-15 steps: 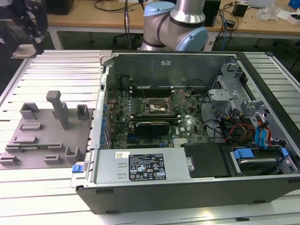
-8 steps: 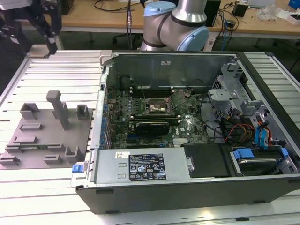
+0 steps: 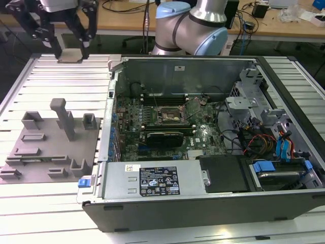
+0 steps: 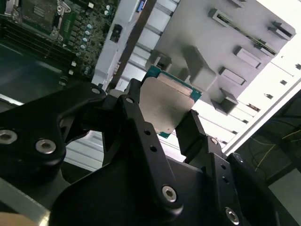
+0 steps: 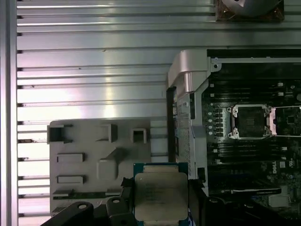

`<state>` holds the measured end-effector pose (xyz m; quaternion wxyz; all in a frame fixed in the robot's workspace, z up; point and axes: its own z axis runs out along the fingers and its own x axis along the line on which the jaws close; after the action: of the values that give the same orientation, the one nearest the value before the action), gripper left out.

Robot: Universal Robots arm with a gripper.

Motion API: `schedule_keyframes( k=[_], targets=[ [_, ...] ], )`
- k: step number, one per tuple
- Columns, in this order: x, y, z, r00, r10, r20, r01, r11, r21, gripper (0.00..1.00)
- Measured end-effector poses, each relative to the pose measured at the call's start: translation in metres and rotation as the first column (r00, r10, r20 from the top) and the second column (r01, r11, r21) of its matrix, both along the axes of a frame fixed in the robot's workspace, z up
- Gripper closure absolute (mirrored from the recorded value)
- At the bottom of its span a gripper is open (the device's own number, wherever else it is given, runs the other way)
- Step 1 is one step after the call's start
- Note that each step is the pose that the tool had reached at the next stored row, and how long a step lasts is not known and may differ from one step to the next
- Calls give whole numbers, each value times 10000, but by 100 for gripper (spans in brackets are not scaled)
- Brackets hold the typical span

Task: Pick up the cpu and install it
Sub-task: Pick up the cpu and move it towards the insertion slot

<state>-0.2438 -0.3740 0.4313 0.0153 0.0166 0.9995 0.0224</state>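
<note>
While the gripper (image 3: 71, 53) hangs at the exterior view's far left, over the back corner of the slatted table (image 3: 51, 76), its dark fingers (image 3: 57, 50) are drawn in to a narrow gap and clamp the cpu (image 3: 70, 57) between them, one on each opposite edge; chip lifted clear of the table, touching nothing but the fingers; in both wrist views its silvery-grey top faces the camera, with a thin green rim showing round it.

Tray (image 3: 35, 152) next, nearer the exterior camera and well apart from the gripper; grey, moulded, lying flat on the slats; one tall post (image 3: 63, 117) upright near its middle, with shorter blocks and shallow slots around it; in the first wrist view the held cpu overlaps the tray's edge on the case side.

Case (image 3: 167, 208) to the right of the tray, open side up, its wall just beside the tray's edge; a grey labelled box (image 3: 152, 179) along the near side; green motherboard (image 3: 152, 132) inside; socket (image 3: 170, 116) near the board's middle, a dark square in a metal frame, with a metal plate (image 3: 195, 108) folded open just beside it on the exterior view's right; socket well apart from the cpu.

Arm (image 3: 195, 25) behind the case, a pale blue and silver joint.

Far right of the case: drive bay (image 3: 277, 170) with blue tabs; red and yellow cables (image 3: 261, 138) between it and the board.
</note>
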Motion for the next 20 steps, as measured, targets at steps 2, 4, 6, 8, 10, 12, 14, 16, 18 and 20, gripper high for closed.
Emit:
schedule_keyframes(
  k=[2, 4, 6, 8, 10, 12, 14, 16, 18, 20],
  targets=[
    [135, 0, -1, 10000, 1, 1, -1, 10000, 1, 45],
    [213, 0, -1, 10000, 0, 1, 0, 10000, 1, 45],
    [354, 0, 0, 10000, 0, 1, 0, 10000, 1, 45],
    [459, 0, 0, 10000, 1, 0, -1, 10000, 1, 45],
    [542, 0, 0, 10000, 0, 0, 0, 10000, 1, 45],
    [672, 0, 0, 10000, 1, 1, -1, 10000, 1, 45],
    [813, 0, 0, 10000, 0, 0, 0, 10000, 1, 45],
    [900, 0, -1, 10000, 0, 1, 0, 10000, 1, 45],
    [1020, 0, 0, 10000, 2, 0, -2, 10000, 0, 45],
    [1127, 0, -1, 10000, 1, 2, -1, 10000, 1, 45]
  ],
)
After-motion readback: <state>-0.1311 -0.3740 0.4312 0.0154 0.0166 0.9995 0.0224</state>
